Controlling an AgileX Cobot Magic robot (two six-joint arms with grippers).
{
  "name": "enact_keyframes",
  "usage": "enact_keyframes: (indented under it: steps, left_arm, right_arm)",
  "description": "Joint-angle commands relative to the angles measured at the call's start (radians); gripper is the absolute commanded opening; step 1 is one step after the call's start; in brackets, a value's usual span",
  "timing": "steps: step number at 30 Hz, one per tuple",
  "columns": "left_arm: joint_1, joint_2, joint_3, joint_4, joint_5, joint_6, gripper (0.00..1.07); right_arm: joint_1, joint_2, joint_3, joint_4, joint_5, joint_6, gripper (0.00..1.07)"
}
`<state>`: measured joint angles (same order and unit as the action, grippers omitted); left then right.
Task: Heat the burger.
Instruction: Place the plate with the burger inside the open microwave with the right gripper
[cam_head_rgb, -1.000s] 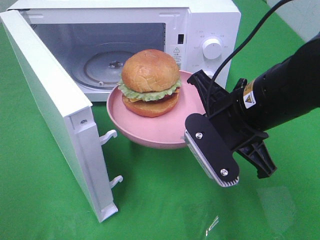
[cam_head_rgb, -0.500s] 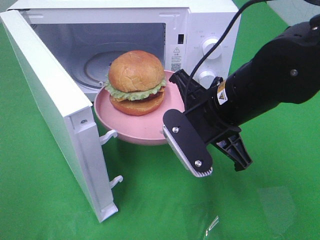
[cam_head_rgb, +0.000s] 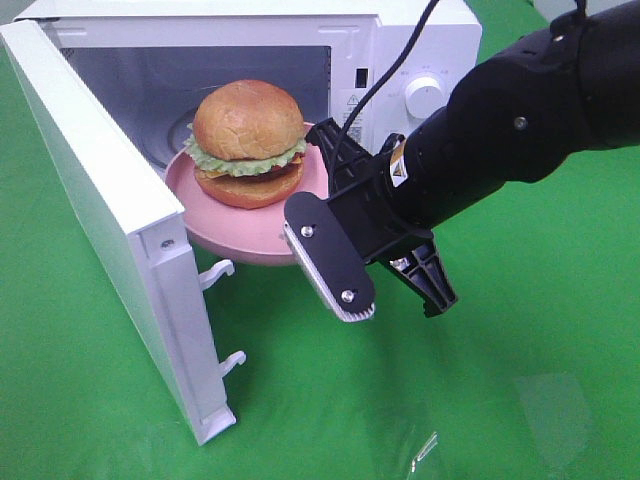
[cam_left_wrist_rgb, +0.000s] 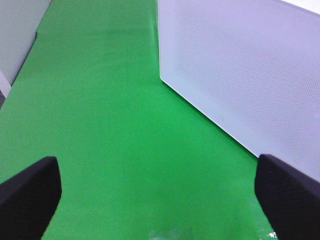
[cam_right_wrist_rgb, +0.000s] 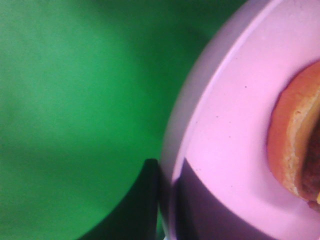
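One burger (cam_head_rgb: 248, 140) on pink plate (cam_head_rgb: 245, 238), right pincer (cam_head_rgb: 308, 180) pinching its rim, left pincer (cam_left_wrist_rgb: 159, 195) spread.

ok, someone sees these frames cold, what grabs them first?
The glossy golden-bunned burger with ruffled green lettuce sits on a round pink plate, which is held up at the mouth of the white microwave. Its door stands wide open. Next comes the bulky black right gripper, shut on the plate's rim, stark against the bright green table cover.
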<state>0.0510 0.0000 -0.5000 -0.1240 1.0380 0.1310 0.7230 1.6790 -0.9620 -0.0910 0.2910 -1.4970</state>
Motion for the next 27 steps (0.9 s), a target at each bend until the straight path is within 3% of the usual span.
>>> enact_keyframes:
  steps: [1, 27]
  left_arm:
    - [0.003, 0.0, 0.003, -0.006, -0.002, 0.001, 0.98]
    - [0.003, 0.0, 0.003, -0.006, -0.002, 0.001, 0.98]
  right_arm:
    - [0.004, 0.014, -0.05, -0.012, -0.058, 0.0, 0.0]
    - [0.004, 0.202, -0.28, -0.024, 0.005, 0.019, 0.0]
